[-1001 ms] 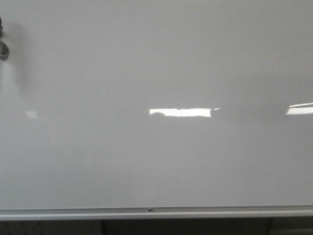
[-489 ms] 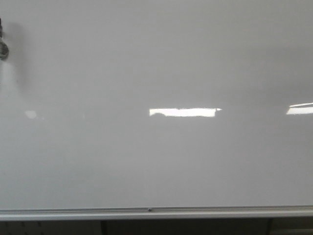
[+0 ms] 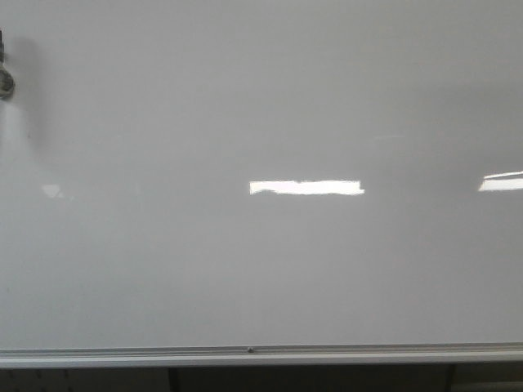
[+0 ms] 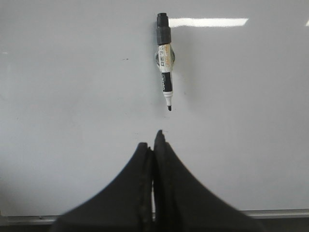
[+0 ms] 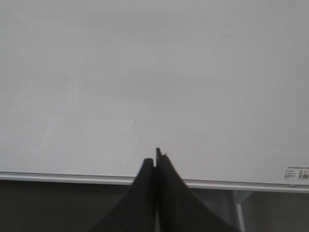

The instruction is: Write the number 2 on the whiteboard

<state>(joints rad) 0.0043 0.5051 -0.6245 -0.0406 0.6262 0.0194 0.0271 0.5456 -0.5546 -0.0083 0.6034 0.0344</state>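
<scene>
1. One big whiteboard is filling almost the whole front view. Its silver frame edge is running along the bottom of the picture. Bright light spots are shining on it in the middle and at the right edge. A small grey thing is sticking out at the upper left edge; I cannot tell what it is. No arm is showing here, and no number is showing on the board.

2. In the left wrist view, the left gripper is sitting at the bottom middle with its two black fingers pressed together, holding nothing. A marker pen is sitting on the board in the upper middle, its tip pointing down at the gripper. The pen and the fingers are apart.

3. In the right wrist view, the right gripper is sitting at the bottom middle, fingers pressed together too, holding nothing. A small label is sticking in the lower right corner of the board.
</scene>
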